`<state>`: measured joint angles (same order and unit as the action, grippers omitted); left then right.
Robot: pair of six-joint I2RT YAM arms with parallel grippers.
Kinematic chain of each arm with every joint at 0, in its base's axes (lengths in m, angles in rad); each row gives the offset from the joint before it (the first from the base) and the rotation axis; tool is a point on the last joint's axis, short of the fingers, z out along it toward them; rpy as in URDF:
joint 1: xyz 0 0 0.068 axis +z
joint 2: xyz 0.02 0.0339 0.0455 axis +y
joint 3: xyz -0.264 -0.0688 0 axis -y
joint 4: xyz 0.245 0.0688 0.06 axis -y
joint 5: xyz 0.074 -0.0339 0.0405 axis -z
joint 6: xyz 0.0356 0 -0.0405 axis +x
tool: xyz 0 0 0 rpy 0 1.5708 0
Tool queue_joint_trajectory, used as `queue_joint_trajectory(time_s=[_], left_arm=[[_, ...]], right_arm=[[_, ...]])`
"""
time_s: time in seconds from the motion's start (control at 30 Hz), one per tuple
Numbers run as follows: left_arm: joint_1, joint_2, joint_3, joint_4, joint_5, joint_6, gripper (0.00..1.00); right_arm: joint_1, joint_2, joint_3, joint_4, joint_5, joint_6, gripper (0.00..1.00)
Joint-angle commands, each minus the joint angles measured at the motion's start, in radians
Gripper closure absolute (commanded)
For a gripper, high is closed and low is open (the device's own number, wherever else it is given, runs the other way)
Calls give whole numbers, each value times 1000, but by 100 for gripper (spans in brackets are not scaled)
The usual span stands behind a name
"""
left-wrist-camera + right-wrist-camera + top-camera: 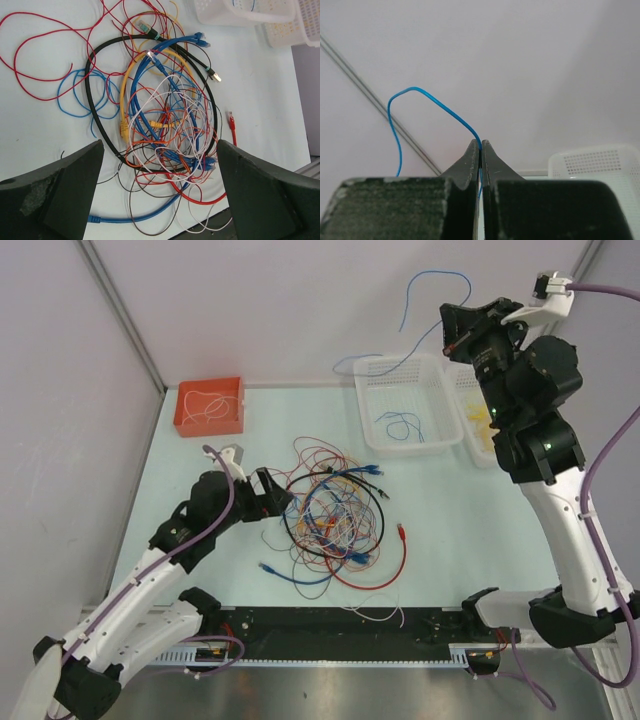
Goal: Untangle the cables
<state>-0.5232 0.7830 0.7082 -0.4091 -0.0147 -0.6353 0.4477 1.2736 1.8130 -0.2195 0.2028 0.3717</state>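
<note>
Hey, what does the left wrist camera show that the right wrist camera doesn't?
Only left wrist: the tangled cables lying on the table, seen between the open left fingers. Only right wrist: the right fingers shut on a thin blue wire that loops up in front of the wall. Both: part of a white basket.

Soft, even light fills all three views, bright without glare, and the cables (335,515) cast only faint shadows on the pale table (450,540). In the wrist views the near, dark left fingers (60,200) and right fingers (395,210) look slightly blurred and grainy, while the tangle and the blue wire (412,89) are sharp.
</note>
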Motion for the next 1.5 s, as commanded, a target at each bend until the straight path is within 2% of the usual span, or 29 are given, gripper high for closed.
queue_joint_trajectory(time_s=[0.0, 0.33, 0.63, 0.87, 1.13, 1.17, 1.27, 1.33, 1.47], left_arm=[[5, -24, -12, 30, 27, -18, 0], [5, -39, -45, 35, 22, -10, 0], [5, -56, -137, 72, 33, -37, 0], [5, -13, -112, 75, -31, 23, 1], [5, 68, -113, 118, -30, 33, 1], [5, 84, -115, 127, -19, 31, 0], [6, 93, -105, 128, -8, 17, 0], [5, 84, -93, 127, -8, 16, 0], [5, 38, -88, 125, -10, 5, 1]], right_arm=[[-26, 59, 38, 8, 36, 13, 100], [-95, 184, 16, 129, 53, 41, 100], [-173, 320, 54, 204, 49, 52, 100], [-253, 451, 26, 264, 47, 124, 100], [-254, 562, -27, 273, 46, 119, 100], [-256, 575, -24, 257, 31, 118, 87], [-247, 625, 61, 65, 4, 125, 24], [-218, 610, 45, -21, 27, 124, 16], [-146, 456, -146, 41, 38, 96, 10]])
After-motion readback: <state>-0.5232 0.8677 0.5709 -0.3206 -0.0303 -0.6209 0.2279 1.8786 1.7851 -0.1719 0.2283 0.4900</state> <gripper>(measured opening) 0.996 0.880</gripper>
